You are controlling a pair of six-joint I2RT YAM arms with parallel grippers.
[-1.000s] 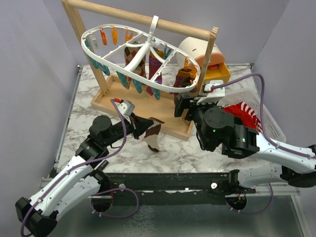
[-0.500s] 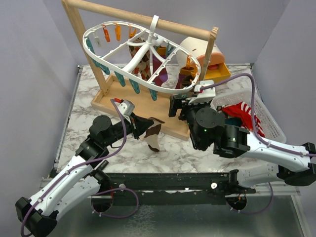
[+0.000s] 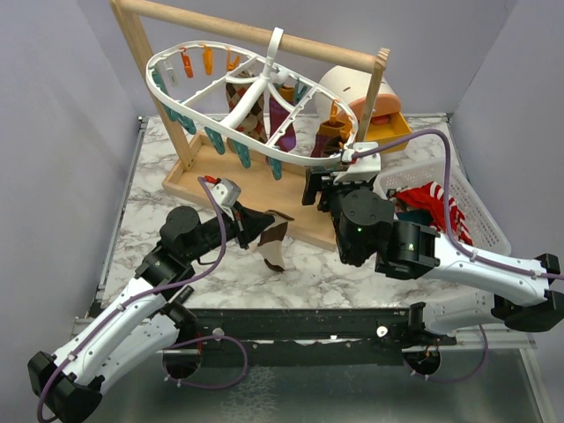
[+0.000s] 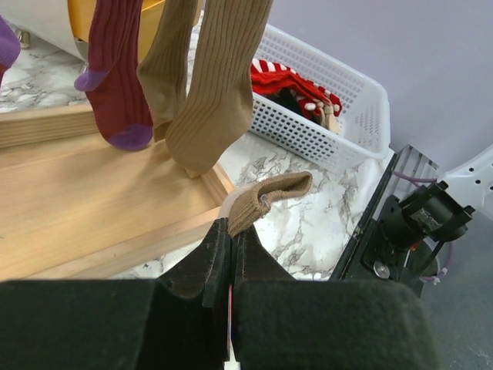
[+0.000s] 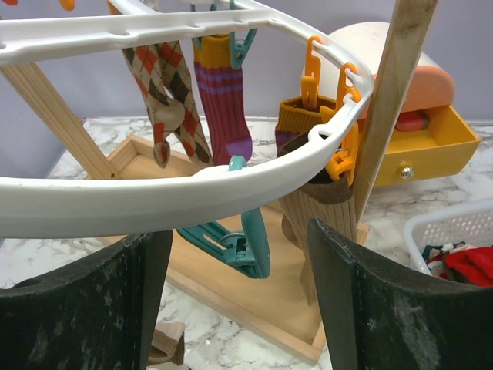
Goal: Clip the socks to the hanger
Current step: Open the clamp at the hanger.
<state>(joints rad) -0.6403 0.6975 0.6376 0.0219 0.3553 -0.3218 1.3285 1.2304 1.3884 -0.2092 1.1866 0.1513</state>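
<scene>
Tilted, the hanger (image 5: 192, 193) hangs from the wooden rack (image 3: 220, 26), with an argyle sock (image 5: 166, 92) and a maroon sock (image 5: 223, 100) clipped on it. My right end effector (image 5: 239, 235) has moved left to its near rim, jaws spread wide and empty just below it. My left end effector (image 4: 231, 231) is clamped on a tan-cuffed sock (image 4: 273, 193) above the counter (image 3: 150, 203).

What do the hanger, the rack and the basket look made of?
Hanger: white plastic, smooth and slightly glossy, with moulded holes along the rim.
Rack: bare light wood, matte, with visible grain.
Basket: probably white plastic, judging by its moulded lattice walls.
</scene>
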